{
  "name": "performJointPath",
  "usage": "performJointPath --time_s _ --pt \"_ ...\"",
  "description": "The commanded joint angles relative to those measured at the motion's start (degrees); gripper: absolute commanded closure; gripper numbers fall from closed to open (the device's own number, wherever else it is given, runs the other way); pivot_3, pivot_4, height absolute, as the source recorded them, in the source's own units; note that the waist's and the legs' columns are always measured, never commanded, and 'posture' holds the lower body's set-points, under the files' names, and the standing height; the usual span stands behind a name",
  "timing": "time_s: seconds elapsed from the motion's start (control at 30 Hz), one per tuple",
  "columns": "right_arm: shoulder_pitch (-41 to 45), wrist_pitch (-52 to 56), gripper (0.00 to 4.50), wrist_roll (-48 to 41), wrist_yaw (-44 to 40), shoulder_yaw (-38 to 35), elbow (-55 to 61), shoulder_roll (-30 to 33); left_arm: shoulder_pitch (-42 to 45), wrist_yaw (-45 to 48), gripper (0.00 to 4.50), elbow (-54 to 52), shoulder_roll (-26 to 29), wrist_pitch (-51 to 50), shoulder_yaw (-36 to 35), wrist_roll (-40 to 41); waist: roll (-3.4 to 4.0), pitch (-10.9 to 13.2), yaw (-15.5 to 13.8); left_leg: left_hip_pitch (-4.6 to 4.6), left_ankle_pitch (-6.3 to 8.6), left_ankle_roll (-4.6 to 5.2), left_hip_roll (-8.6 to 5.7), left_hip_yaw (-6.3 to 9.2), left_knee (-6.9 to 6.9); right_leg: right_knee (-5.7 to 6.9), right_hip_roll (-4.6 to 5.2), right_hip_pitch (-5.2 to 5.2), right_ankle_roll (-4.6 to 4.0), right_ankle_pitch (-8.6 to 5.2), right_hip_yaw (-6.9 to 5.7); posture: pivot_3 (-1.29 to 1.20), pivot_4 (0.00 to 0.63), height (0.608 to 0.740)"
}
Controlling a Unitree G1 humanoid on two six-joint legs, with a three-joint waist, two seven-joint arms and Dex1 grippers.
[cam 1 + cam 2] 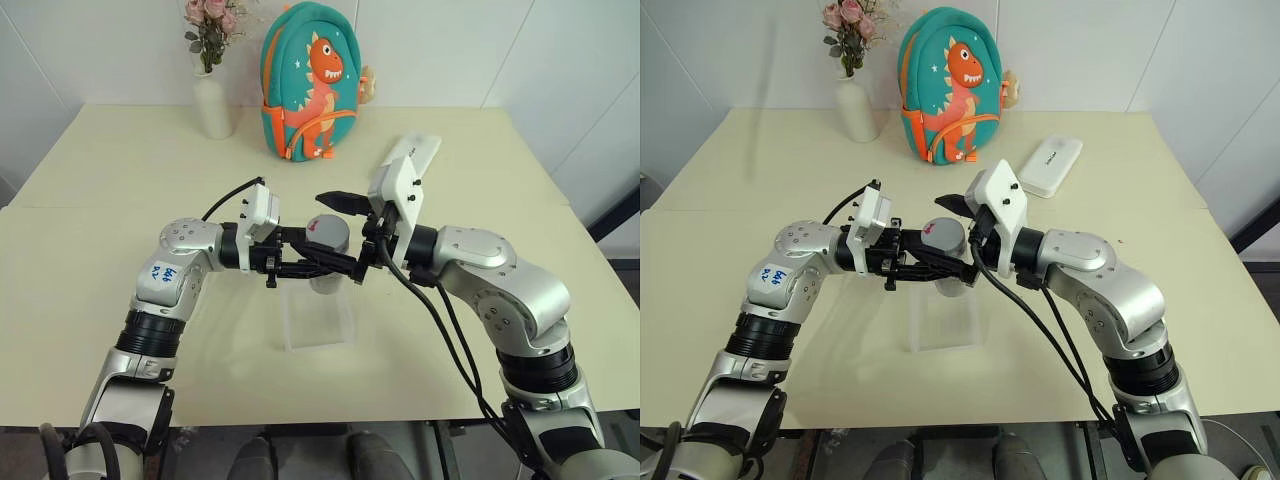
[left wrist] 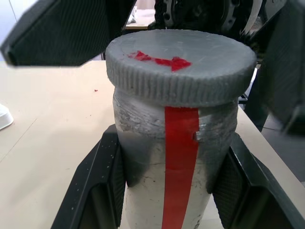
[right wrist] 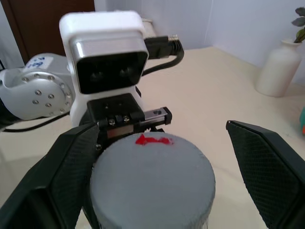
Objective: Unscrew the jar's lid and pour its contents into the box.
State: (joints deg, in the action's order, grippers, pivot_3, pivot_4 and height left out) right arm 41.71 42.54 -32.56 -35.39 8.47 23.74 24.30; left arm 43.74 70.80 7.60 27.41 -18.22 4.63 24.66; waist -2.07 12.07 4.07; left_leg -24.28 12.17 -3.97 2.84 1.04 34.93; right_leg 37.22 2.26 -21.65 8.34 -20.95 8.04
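A: Any writing to read out here?

B: Very little. There's a white sticker on the left forearm with blue handwritten marks, but they're too small to make out for certain.

A: And the jar?

B: A plain red stripe down its side and a red smear on the lid, no letters or numbers. The backpack carries an orange dinosaur picture with little stars, no words.

A: The white case?

B: Faint marking, unreadable.
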Motion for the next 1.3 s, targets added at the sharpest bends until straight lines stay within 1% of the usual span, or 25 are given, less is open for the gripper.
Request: performJointPath --time_s 0.03,0.6,1.0,1.3 --pt "0.73 -1.52 0.04 0.93 -0.09 -0.82 0.41 -0.26 0.65 -0.10 2.51 -1.50 -0.25 0.87 -0.18 0.14 0.00 0.00 -0.01 0.00 0.00 0.00 0.00 0.00 0.00 0.00 0.00 0.00 0.00 0.00 0.00 0.00 0.150 0.740" --pt "-2.25 2.27 0.04 -1.44 0.09 -5.63 4.75 5.58 0.89 -0.05 2.51 -0.79 -0.16 1.07 -0.09 0.01 0.00 0.00 -0.17 0.00 0.00 0.00 0.00 0.00 0.01 0.01 0.00 0.00 0.00 0.00 0.00 0.00 0.150 0.740" --pt "-3.55 4.05 0.04 -4.85 -0.43 -7.31 7.23 7.21 0.82 -0.02 2.51 -0.72 0.04 0.99 -0.14 0.02 0.00 0.00 -0.86 0.00 0.00 0.00 0.00 -0.01 0.00 -0.03 0.00 0.01 0.00 0.00 0.00 0.00 0.150 0.740" --pt "-3.85 4.91 0.04 -8.57 -1.66 -7.05 8.71 6.82 0.90 0.23 2.51 -0.46 -0.05 1.15 -0.15 -0.14 0.00 0.00 -0.83 0.00 0.00 0.00 0.00 -0.01 0.00 -0.03 0.00 0.00 0.00 0.00 0.00 0.00 0.150 0.740"
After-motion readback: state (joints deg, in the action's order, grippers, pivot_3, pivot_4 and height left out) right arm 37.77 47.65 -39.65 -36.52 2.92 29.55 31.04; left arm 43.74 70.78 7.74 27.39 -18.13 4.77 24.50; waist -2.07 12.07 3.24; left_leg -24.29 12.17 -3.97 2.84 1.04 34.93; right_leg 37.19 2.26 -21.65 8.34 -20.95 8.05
